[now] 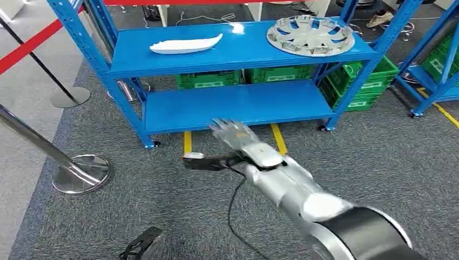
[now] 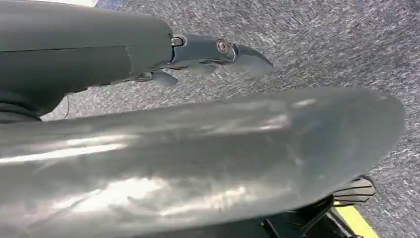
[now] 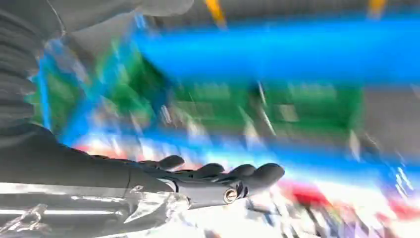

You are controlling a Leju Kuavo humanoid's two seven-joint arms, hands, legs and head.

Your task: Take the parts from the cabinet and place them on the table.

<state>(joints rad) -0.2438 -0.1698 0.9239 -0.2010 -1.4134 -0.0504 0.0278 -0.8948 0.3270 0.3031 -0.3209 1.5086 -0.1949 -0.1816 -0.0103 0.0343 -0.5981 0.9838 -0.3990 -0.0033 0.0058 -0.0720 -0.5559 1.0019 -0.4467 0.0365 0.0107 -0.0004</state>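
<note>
At the far left of our head view, a chrome stanchion base [image 1: 82,173] sits on the grey carpet [image 1: 379,162], well to the left of our right hand. Our left hand [image 2: 208,54] appears in the left wrist view over that carpet beside a broad grey curved surface; its dark fingers [image 2: 247,55] lie stretched out with nothing in them, though we cannot tell how far they are spread. Ahead of us stands the blue cabinet [image 1: 238,103]. On its upper shelf, beyond and to the left of our right hand, lies the long white part [image 1: 185,44]. Our right hand [image 1: 234,132] reaches forward in front of the lower shelf's edge, fingers extended and parted, holding nothing; in the blurred right wrist view the fingers [image 3: 218,171] lie side by side. Beyond and to the right of that hand, the silver wheel cover [image 1: 310,34] rests on the same upper shelf. Green crates [image 1: 362,81] stand behind the cabinet, further right.
</note>
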